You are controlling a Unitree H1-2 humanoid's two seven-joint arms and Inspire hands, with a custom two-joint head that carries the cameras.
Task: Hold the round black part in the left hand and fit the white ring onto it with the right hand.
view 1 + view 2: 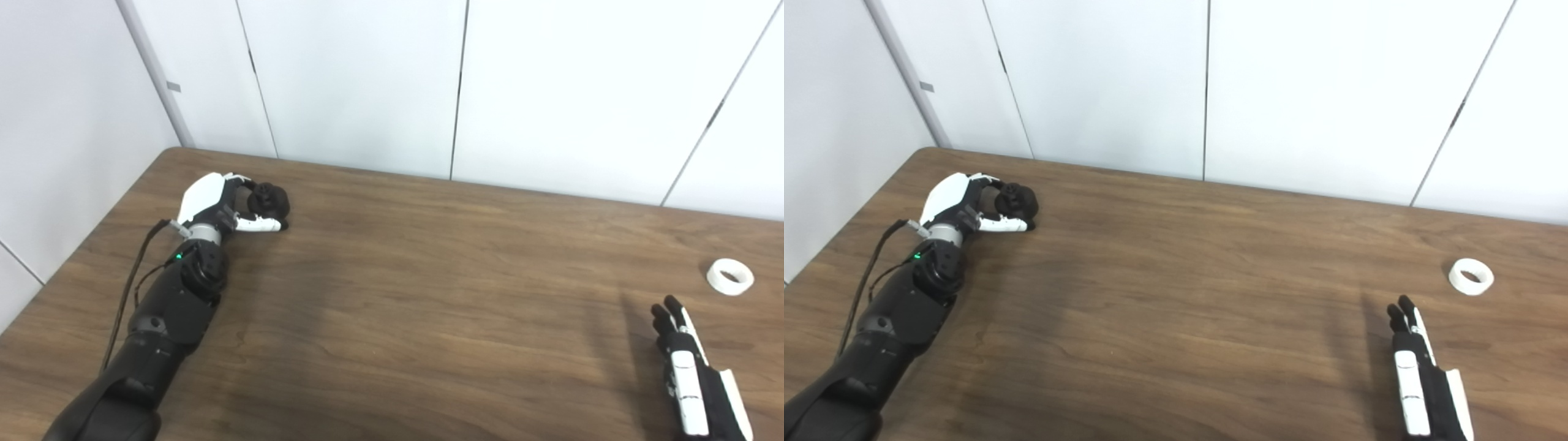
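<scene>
The round black part rests on the table at the far left. My left hand wraps it, fingers curled over its back and thumb stretched along its front. The white ring lies flat on the table at the far right, with nothing touching it. My right hand is near the bottom right corner, open, its fingers straight and pointing away from me. It holds nothing and is a short way in front of and to the left of the ring.
The wooden table runs to white wall panels at the back and left. Its left edge passes close to my left arm. A black cable hangs along that forearm.
</scene>
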